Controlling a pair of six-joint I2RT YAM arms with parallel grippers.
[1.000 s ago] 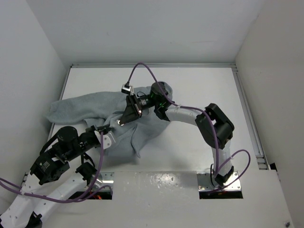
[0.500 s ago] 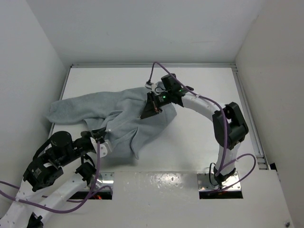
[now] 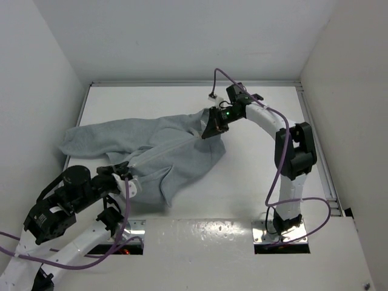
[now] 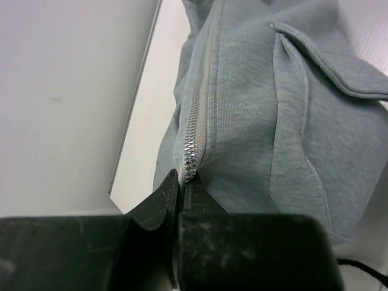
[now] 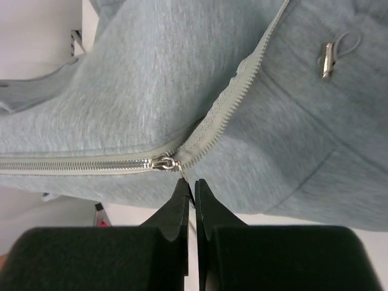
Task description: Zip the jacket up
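The jacket (image 3: 163, 151) is laid across the table (image 3: 254, 176). Its hem at the zipper (image 4: 193, 142) foot is clamped by the left gripper (image 4: 180, 189). The slider (image 5: 167, 162) is pinched by the right gripper (image 5: 193, 185). Most teeth are judged meshed, and the stretch beyond the slider is left open.

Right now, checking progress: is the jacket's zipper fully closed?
Partly closed. On the jacket, teeth are joined on one side of the slider; beyond it the tape runs unjoined.

jacket (image 3: 170, 151) on table (image 3: 242, 182), left of centre
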